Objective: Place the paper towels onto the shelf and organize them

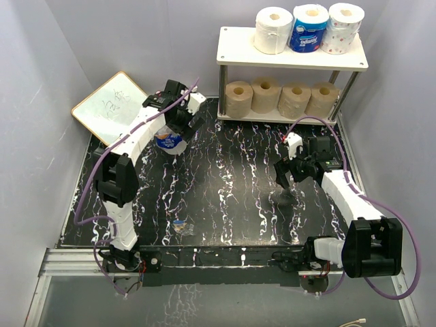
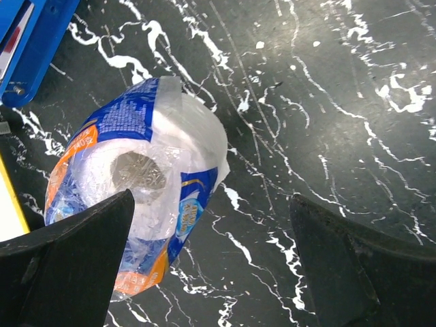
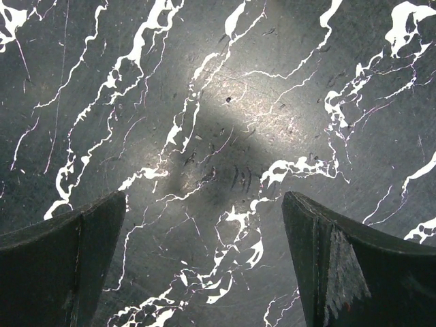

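The shelf (image 1: 240,52) stands at the far right. Its top board holds a white roll (image 1: 273,30), a blue-wrapped roll (image 1: 310,28) and a dotted roll (image 1: 343,28). Four tan rolls (image 1: 280,97) stand in a row on the lower board. Another roll in blue, orange and clear plastic wrap (image 1: 169,141) stands on the mat at far left. In the left wrist view this roll (image 2: 146,184) stands upright beside my left finger (image 2: 75,266). My left gripper (image 1: 184,129) (image 2: 211,204) is open just above it. My right gripper (image 1: 289,178) (image 3: 204,197) is open and empty over bare mat.
A framed whiteboard (image 1: 112,105) leans at the far left, close to the left arm. A small crumpled wrapper (image 1: 181,227) lies on the black marbled mat (image 1: 231,197) near the front. A blue bracket-like part (image 2: 34,41) shows beside the wrapped roll. White walls close in all round.
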You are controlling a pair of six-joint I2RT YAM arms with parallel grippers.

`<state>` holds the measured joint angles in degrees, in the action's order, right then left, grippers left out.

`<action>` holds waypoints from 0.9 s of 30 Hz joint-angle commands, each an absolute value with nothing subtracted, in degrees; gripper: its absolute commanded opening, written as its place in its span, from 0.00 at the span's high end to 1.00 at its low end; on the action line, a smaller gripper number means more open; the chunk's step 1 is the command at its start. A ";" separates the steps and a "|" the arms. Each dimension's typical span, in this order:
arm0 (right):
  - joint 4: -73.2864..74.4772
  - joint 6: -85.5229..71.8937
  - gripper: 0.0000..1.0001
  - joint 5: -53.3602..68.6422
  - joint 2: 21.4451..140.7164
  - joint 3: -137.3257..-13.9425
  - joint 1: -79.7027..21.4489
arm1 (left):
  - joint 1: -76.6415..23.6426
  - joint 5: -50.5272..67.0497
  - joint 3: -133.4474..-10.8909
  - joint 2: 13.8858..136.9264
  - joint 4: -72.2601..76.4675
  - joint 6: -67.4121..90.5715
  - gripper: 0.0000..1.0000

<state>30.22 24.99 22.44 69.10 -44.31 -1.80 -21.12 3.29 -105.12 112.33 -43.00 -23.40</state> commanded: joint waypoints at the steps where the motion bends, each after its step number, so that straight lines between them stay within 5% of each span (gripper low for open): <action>1: 28.83 24.87 0.02 23.96 68.68 -45.35 -1.67 | -21.09 -0.92 -103.90 113.06 -41.55 -24.54 0.03; 23: 28.92 24.87 0.02 24.23 69.53 -45.48 -1.67 | -21.35 -1.21 -97.93 116.84 -38.77 -24.21 0.04; 27: 28.92 24.87 0.02 24.09 69.93 -45.53 -1.67 | -21.60 -1.14 -98.12 116.61 -38.91 -24.51 0.19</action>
<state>30.24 24.99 23.83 69.73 -44.31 -1.80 -21.19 -1.34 -98.43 116.97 -37.65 -24.47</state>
